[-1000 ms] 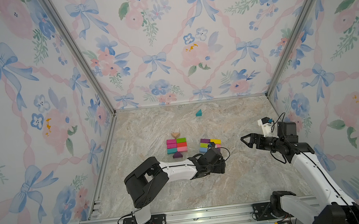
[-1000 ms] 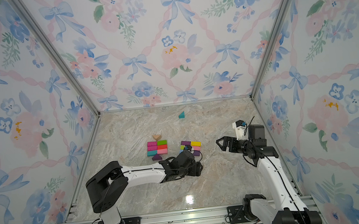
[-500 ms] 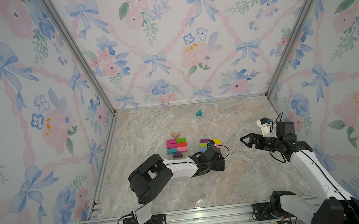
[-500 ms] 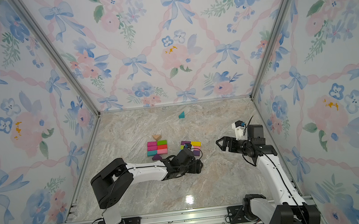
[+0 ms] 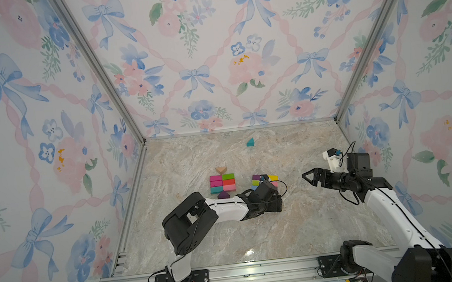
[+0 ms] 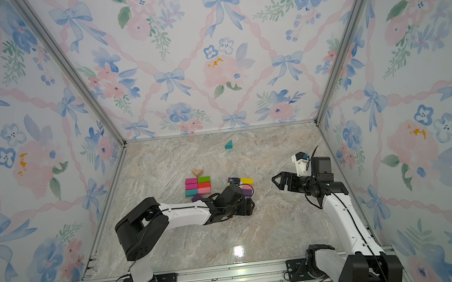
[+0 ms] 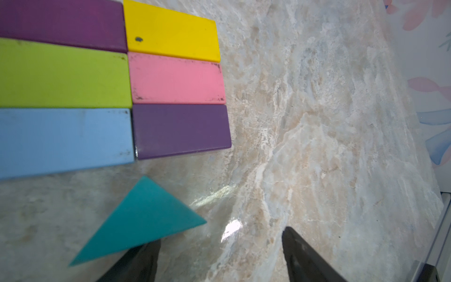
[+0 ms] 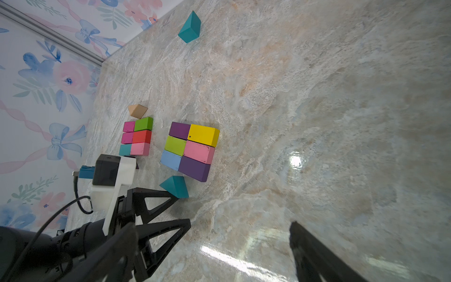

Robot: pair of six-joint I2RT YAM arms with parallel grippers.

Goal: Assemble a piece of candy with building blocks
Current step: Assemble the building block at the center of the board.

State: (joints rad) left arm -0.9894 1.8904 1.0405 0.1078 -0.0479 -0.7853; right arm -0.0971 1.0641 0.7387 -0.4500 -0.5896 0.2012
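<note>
Two flat clusters of building blocks lie mid-table. One cluster point(image 5: 222, 183) is pink, green, magenta, red and teal, with a tan prism point(image 5: 221, 170) behind it and a purple prism point(image 5: 223, 195) in front. The other cluster point(image 8: 190, 151) is purple, yellow, green, pink and blue. A teal prism point(image 8: 174, 186) lies just in front of it. My left gripper point(image 8: 181, 208) is open, and one fingertip point(image 8: 174, 196) touches that teal prism point(image 7: 144, 219). In both top views the left wrist point(image 5: 264, 199) hides it. My right gripper point(image 5: 307, 176) hovers open and empty to the right.
Another teal prism point(image 5: 250, 142) stands alone near the back wall. Floral walls close off the marble table point(image 5: 301, 225) on three sides, and an aluminium rail point(image 5: 234, 274) runs along the front.
The left arm's elbow has swung a little to the right while its gripper stays by the blocks. The right arm has hardly moved.
</note>
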